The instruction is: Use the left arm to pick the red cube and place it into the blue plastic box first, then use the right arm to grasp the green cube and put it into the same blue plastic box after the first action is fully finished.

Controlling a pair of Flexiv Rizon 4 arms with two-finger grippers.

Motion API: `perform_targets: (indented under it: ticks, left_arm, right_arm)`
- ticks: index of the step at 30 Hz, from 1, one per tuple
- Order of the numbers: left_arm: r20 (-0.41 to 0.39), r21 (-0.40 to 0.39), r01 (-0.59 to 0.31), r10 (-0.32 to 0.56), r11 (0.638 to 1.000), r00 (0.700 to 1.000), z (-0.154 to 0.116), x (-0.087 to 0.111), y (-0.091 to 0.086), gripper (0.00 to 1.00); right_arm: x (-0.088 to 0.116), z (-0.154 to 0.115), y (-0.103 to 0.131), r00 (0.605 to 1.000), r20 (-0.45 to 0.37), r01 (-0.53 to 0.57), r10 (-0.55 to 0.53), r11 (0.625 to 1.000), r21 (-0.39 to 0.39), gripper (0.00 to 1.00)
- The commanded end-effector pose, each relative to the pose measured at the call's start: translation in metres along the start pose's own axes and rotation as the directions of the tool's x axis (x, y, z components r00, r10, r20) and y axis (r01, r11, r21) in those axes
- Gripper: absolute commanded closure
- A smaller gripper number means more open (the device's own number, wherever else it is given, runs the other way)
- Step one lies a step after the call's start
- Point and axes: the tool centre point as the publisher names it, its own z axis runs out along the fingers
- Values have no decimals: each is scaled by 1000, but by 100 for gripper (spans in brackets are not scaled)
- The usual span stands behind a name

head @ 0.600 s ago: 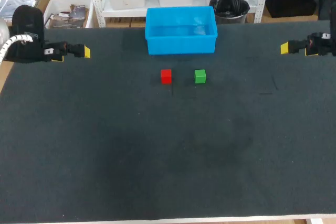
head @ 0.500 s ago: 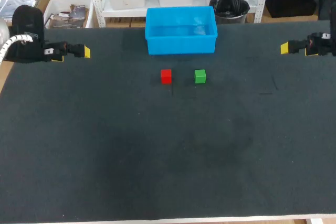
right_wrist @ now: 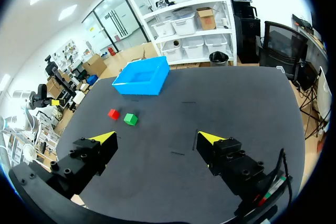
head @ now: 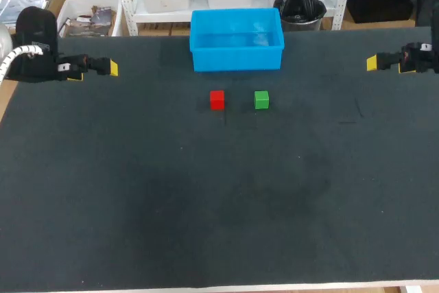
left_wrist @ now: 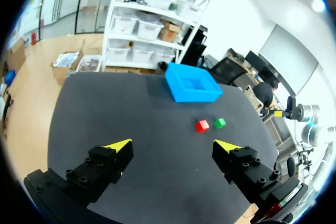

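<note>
Moved: nothing.
Left hand (left_wrist: 172, 146): wide open, empty.
Right hand (right_wrist: 156, 138): wide open, empty.
Red cube (head: 217, 99): untouched; task unstarted.

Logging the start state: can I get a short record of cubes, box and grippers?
red cube: on table, left of green cube, untouched
green cube: on table, apart from red cube
box: behind the cubes, no cube inside
left gripper: open, empty, far left
right gripper: open, empty, far right
progress: nothing placed yet
</note>
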Motion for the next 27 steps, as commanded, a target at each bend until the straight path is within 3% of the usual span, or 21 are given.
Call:
perform_targets:
  ticks: [1, 18, 27]
  left_arm:
    - [3, 4, 0, 0, 1000, 1000, 0, 0, 1, 0]
    - [0, -17, 5, -5, 1000, 1000, 1, -3, -4, 0]
    - [-11, -124, 29, -31, 992, 999, 6, -11, -23, 0]
  right_arm:
    - [0, -1, 2, 1000, -2, -2, 2, 1000, 7, 0]
    - [0, -1, 2, 1000, -2, -2, 2, 1000, 7, 0]
    - [0, -1, 2, 1000, -2, -2, 2, 1000, 7, 0]
